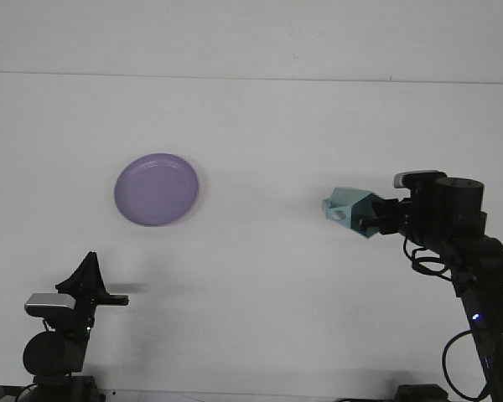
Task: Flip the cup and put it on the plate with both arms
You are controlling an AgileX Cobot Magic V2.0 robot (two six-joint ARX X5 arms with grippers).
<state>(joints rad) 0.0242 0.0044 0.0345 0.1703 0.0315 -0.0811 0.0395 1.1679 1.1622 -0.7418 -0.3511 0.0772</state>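
A purple plate (157,189) lies flat on the white table, left of centre. My right gripper (370,219) is shut on a pale teal cup (350,211), holding it on its side above the table right of centre, the cup pointing left toward the plate. The cup hangs well to the right of the plate. My left gripper (90,276) stays low at the bottom left, below the plate, with nothing in it; its fingers are too dark to read.
The white table (260,126) stretches wide between the plate and the cup. The right arm's dark links and cables (478,301) rise along the right edge. The left arm's base (54,347) sits at the bottom left corner.
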